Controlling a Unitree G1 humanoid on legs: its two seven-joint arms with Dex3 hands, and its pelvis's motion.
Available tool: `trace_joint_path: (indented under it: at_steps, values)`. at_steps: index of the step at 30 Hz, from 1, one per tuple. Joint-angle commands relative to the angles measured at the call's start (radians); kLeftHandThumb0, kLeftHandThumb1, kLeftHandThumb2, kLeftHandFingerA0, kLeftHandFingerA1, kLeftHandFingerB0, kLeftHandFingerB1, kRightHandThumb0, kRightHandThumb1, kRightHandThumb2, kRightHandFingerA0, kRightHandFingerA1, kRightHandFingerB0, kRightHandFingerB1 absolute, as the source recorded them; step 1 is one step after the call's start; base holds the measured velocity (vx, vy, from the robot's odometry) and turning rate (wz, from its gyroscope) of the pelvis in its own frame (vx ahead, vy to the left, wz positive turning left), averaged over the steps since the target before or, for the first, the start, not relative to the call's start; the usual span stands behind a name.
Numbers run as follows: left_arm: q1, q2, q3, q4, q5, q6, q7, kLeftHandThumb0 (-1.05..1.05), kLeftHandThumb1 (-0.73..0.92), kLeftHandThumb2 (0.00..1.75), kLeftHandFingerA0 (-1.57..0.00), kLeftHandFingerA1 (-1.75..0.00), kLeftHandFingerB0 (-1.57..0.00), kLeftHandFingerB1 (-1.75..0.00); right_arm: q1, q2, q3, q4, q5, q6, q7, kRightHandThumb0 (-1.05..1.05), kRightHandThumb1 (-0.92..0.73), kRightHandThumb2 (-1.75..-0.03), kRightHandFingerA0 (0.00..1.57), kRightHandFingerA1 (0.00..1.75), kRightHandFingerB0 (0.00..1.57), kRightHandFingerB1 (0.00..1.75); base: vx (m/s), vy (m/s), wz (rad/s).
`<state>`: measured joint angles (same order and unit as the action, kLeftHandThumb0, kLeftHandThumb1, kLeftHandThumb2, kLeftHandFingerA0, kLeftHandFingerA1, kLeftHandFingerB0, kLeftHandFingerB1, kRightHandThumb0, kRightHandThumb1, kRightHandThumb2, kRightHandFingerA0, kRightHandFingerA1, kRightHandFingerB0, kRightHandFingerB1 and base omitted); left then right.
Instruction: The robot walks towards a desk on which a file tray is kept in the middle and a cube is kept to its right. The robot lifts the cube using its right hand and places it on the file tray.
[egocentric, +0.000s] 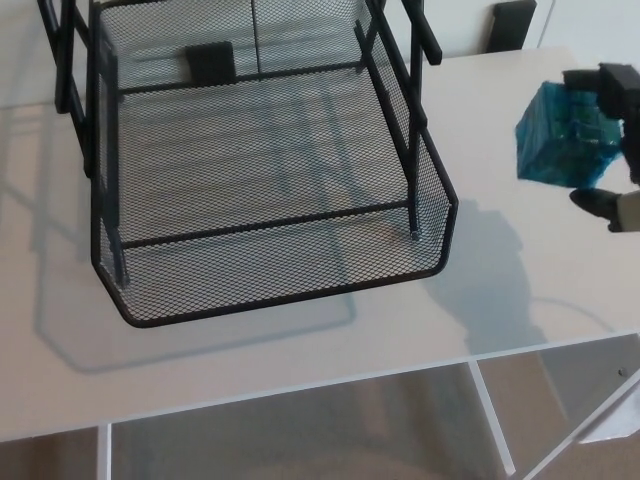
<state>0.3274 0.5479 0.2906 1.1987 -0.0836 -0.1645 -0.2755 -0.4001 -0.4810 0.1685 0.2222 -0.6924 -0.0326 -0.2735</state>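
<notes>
A black wire-mesh file tray (436, 236) with upright posts stands on the white desk (520, 290), filling the upper left and middle of the head view. To its right a translucent blue cube (562, 136) hangs above the desk, casting a shadow below it. My right hand (612, 140) comes in from the right edge and is shut on the cube, black fingers (598, 80) over its top and a thumb (598, 203) under its lower right corner. My left hand does not show.
The desk's front edge runs across the bottom, with thin white legs and the floor beneath it. A small black block (212, 62) lies behind the tray's mesh and another dark object (514, 24) stands beyond the desk's far edge.
</notes>
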Motion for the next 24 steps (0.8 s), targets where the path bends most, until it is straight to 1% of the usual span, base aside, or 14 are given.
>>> trace_joint_path:
  at_steps: [1,2,3,4,6,7,8,10,16,17,21,22,23,24]
  values:
    - [-0.014,0.018,-0.001,0.02,0.007,-0.025,0.014,-0.67,0.67,1.02,-0.44,-0.63,-0.29,-0.52,-0.084,-0.031,-0.073,-0.092,0.047,-0.003,0.046,-0.27,-0.65,-0.77,0.97,1.44,0.87,0.8,0.0,0.0,0.0]
    - [-0.009,0.018,-0.003,0.014,0.009,-0.029,0.014,-0.68,0.67,1.02,-0.44,-0.63,-0.28,-0.52,-0.103,-0.025,-0.089,-0.119,0.057,0.009,0.056,-0.25,-0.66,-0.79,0.95,1.5,0.86,0.99,0.0,0.0,0.0]
    - [-0.006,0.018,-0.005,0.011,0.01,-0.032,0.013,-0.68,0.67,1.02,-0.44,-0.63,-0.28,-0.52,-0.114,-0.017,-0.101,-0.132,0.067,0.014,0.06,-0.25,-0.66,-0.79,0.95,1.5,0.86,0.99,0.0,0.0,0.0]
    - [-0.006,0.018,-0.003,0.009,0.008,-0.023,0.017,-0.65,0.83,0.65,-0.5,-0.57,-0.35,-0.4,-0.132,-0.012,-0.112,-0.152,0.073,0.024,0.071,-0.24,-0.65,-0.89,0.96,1.55,0.86,1.07,0.0,0.0,0.0]
    - [-0.012,0.018,-0.003,0.016,0.007,-0.022,0.018,-0.65,0.83,0.65,-0.5,-0.57,-0.35,-0.4,-0.16,0.002,-0.131,-0.167,0.097,0.026,0.086,-0.23,-0.61,-0.98,0.96,1.58,0.86,1.11,0.0,0.0,0.0]
    - [-0.009,0.025,-0.006,0.004,0.009,-0.024,0.006,-0.67,0.66,1.01,-0.44,-0.63,-0.29,-0.53,-0.225,0.012,-0.142,-0.177,0.136,-0.035,0.077,-0.21,-0.6,-0.94,0.99,1.63,0.9,1.05,0.0,0.0,0.0]
    - [-0.01,0.027,-0.006,0.005,0.009,-0.025,0.004,-0.66,0.84,0.65,-0.49,-0.55,-0.33,-0.41,-0.247,0.024,-0.138,-0.191,0.131,-0.03,0.078,-0.27,-0.61,-0.93,1.01,1.62,0.9,1.04,0.0,0.0,0.0]
    - [-0.02,0.029,-0.019,0.015,0.021,-0.026,0.015,-0.66,0.84,0.65,-0.48,-0.54,-0.33,-0.4,-0.276,0.048,-0.113,-0.247,0.112,0.013,0.118,-0.27,-0.67,-0.85,0.95,1.61,0.87,1.03,0.0,0.0,0.0]
    - [-0.029,0.014,-0.029,0.01,0.017,-0.031,0.017,-0.66,0.84,0.65,-0.47,-0.54,-0.32,-0.4,-0.364,0.12,-0.046,-0.308,0.092,0.069,0.196,-0.24,-0.59,-0.94,0.98,1.59,0.89,1.01,0.0,0.0,0.0]
    - [-0.025,0.015,-0.03,0.005,0.016,-0.035,0.011,-0.69,0.85,0.64,-0.48,-0.55,-0.33,-0.41,-0.394,0.156,0.005,-0.329,0.084,0.107,0.255,-0.29,-0.65,-0.69,0.92,1.67,0.89,0.77,0.0,0.0,0.0]
    - [-0.024,0.013,-0.043,-0.004,0.023,-0.038,0.013,-0.67,0.85,0.65,-0.49,-0.53,-0.34,-0.4,-0.421,0.172,0.095,-0.333,0.074,0.126,0.377,-0.26,-0.64,-0.74,0.92,1.64,0.89,0.79,0.0,0.0,0.0]
    - [-0.028,0.012,-0.043,0.004,0.023,-0.038,0.016,-0.68,0.84,0.65,-0.49,-0.53,-0.35,-0.4,-0.438,0.175,0.139,-0.338,0.077,0.174,0.476,-0.28,-0.63,-0.73,0.9,1.65,0.88,0.76,0.0,0.0,0.0]
    - [-0.04,0.009,-0.046,0.016,0.025,-0.028,0.022,-0.66,0.85,0.65,-0.48,-0.53,-0.33,-0.4,-0.479,0.162,0.214,-0.323,0.072,0.226,0.646,-0.28,-0.63,-0.64,0.84,1.62,0.88,0.7,0.0,0.0,0.0]
    - [-0.045,0.009,-0.049,0.023,0.028,-0.024,0.028,-0.67,0.66,1.01,-0.44,-0.63,-0.3,-0.53,-0.487,0.162,0.25,-0.301,0.067,0.214,0.685,-0.27,-0.62,-0.59,0.83,1.58,0.9,0.77,0.0,0.0,0.0]
